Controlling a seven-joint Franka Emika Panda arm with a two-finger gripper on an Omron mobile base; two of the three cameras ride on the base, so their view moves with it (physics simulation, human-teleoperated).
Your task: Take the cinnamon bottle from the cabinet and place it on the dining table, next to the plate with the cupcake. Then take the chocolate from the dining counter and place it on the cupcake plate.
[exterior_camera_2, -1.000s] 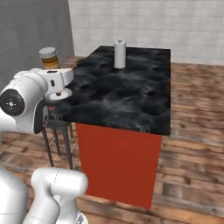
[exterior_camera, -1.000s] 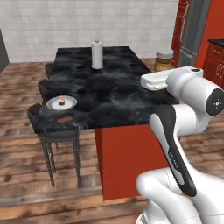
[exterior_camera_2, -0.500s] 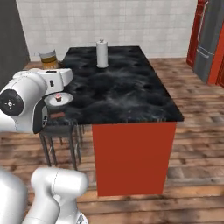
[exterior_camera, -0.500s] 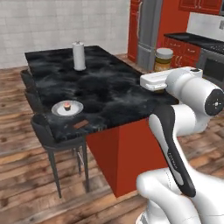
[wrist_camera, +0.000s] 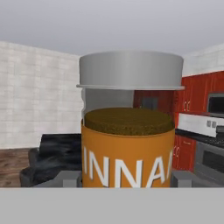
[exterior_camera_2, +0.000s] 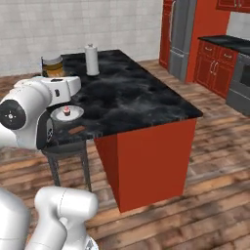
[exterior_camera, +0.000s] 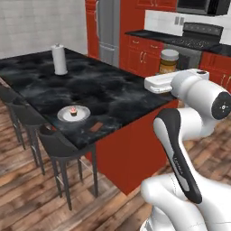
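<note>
- The cinnamon bottle (wrist_camera: pixel 127 148) is standing upright, long axis vertical, grey cap on top, amber body with pale lettering facing the hand camera.
- In the left base view the cinnamon bottle (exterior_camera: pixel 168 61) is sitting above the white hand, cap up, off the right end of the dining table (exterior_camera: pixel 108 90), up in the air and not touching the marble.
- In the right base view the cinnamon bottle (exterior_camera_2: pixel 52 65) is showing just above the hand, over the left side of the dining table (exterior_camera_2: pixel 141 100).
- The gripper (wrist_camera: pixel 127 178) is clamping the bottle low down: grey fingertips (wrist_camera: pixel 68 178) are pressing on either side of the jar base, spread just as wide as the jar.
- The plate with the cupcake (exterior_camera: pixel 64 117) is lying flat near the table's near edge by the stools; the cupcake (exterior_camera: pixel 72 111) is sitting upright at its middle.
- In the right base view the plate with the cupcake (exterior_camera_2: pixel 74 114) is lying just beside the arm's white housing, with the cupcake (exterior_camera_2: pixel 67 112) on it.
- A small brown flat bar, the chocolate (exterior_camera: pixel 95 128), is lying on the marble near the plate, apart from it, also visible as the chocolate (exterior_camera_2: pixel 76 130).
- A white paper towel roll (exterior_camera: pixel 59 59) is standing upright at the far end of the table.
- Dark stools (exterior_camera: pixel 58 146) are lining the table's near side.
</note>
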